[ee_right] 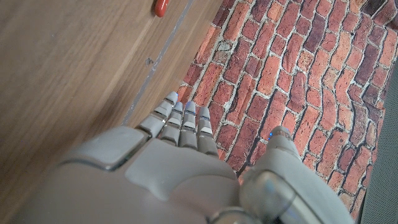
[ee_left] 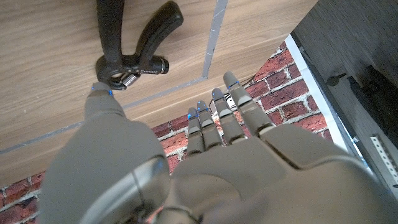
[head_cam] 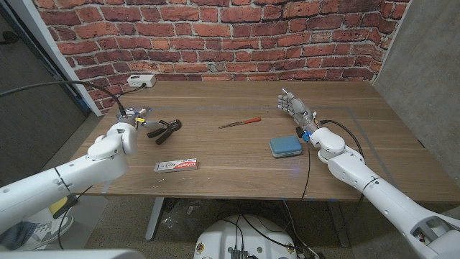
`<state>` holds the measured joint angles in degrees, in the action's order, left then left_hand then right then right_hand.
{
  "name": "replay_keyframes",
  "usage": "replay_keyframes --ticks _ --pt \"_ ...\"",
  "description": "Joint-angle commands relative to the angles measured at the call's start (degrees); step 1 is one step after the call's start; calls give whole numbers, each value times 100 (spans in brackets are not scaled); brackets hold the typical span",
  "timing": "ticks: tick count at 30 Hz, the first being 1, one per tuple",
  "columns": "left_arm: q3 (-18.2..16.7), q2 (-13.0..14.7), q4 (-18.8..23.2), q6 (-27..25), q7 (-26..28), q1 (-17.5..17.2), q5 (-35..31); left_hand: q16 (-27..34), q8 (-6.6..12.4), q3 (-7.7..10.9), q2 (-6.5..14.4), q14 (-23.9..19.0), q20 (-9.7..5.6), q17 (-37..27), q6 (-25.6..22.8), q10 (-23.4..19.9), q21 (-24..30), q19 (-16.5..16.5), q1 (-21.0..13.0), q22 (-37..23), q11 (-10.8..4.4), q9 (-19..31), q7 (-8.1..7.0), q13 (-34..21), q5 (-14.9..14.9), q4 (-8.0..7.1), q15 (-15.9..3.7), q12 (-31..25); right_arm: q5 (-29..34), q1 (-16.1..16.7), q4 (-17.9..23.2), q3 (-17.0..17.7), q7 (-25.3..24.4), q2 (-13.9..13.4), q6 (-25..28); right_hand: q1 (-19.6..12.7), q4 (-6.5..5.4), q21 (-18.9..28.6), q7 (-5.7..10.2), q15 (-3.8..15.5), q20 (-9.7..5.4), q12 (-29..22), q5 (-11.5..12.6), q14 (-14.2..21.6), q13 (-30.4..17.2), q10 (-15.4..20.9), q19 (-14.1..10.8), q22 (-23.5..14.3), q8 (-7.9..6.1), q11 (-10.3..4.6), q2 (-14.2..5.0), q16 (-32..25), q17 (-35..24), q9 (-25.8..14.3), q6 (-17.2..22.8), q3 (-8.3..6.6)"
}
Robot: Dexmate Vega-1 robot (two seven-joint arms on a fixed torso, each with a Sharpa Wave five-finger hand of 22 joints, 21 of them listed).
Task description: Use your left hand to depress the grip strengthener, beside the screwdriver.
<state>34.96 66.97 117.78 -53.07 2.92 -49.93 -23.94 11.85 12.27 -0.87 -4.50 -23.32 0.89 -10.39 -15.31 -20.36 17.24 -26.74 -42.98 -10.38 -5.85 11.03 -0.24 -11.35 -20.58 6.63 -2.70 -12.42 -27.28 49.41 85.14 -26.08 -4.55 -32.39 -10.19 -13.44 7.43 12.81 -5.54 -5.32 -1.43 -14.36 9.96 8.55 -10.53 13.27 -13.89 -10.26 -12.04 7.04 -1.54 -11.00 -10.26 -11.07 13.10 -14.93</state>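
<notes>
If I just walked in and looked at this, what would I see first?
Probably the two big white robot arms reaching over the wooden table in front of a red brick wall. The left hand is beside the black grip strengthener, open, not holding it. The right hand stands open on the other side, near a blue case, with a red screwdriver lying in the middle.

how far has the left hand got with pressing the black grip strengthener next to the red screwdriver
Done: the left hand has reached the black grip strengthener, which lies on the wooden table left of the thin red-handled screwdriver. In hand: in the left wrist view its thumb tip is beside the spring coil, fingers spread, gripping nothing. Left: closing on the handles, still splayed, and squeezing. The right hand waits open.
</notes>
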Motion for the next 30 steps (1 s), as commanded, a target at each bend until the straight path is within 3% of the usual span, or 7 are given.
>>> replay_keyframes --ticks 1,9,14,22,30 --pt "698 366 50 126 -1839 838 -880 42 87 3 -24 -194 -45 -26 -290 -284 -3 -222 -248 -6 -101 17 -64 -18 -6 88 -260 -59 81 6 73 -20 -66 22 -29 -79 -4 -17 -4 -4 3 24 17 56 -14 44 -30 -32 -45 -3 -41 14 -18 -18 217 -4" --pt "849 243 -149 378 -2710 1114 -1655 -9 65 -32 -23 -111 -11 -33 -286 -253 -12 -271 -216 -5 -138 18 -138 -19 14 50 -274 -24 92 98 177 15 -144 -13 -24 -99 5 -26 9 -2 -2 37 15 56 -15 45 -35 -33 15 -7 -51 20 -17 -21 90 -9" --pt "689 88 -301 571 -2684 1022 -1706 -26 42 -43 -20 -81 6 -34 -247 -222 -32 -255 -210 -3 -154 18 -151 -19 19 38 -275 -3 67 158 255 51 -181 -47 12 -99 5 -28 7 0 -1 43 14 57 -16 38 -36 -33 23 -9 -49 20 -17 -21 74 -7" --pt "737 -189 -520 692 -3028 1044 -1975 -50 13 -53 -3 -32 17 -36 -200 -175 -65 -227 -215 -1 -130 19 -132 -20 26 24 -277 25 28 180 286 65 -154 -105 113 -100 5 -32 2 -5 0 48 12 61 -16 38 -37 -34 27 -8 -50 20 -18 -21 68 -6" --pt "531 -308 -471 617 -2654 620 -1887 -55 5 -64 9 -18 -17 -38 -198 -172 -111 -153 -208 0 -136 19 -141 -21 32 8 -272 32 43 149 251 51 -100 -131 113 -106 7 -36 4 -13 5 53 12 61 -16 42 -39 -34 28 -8 -52 22 -18 -22 69 -7"
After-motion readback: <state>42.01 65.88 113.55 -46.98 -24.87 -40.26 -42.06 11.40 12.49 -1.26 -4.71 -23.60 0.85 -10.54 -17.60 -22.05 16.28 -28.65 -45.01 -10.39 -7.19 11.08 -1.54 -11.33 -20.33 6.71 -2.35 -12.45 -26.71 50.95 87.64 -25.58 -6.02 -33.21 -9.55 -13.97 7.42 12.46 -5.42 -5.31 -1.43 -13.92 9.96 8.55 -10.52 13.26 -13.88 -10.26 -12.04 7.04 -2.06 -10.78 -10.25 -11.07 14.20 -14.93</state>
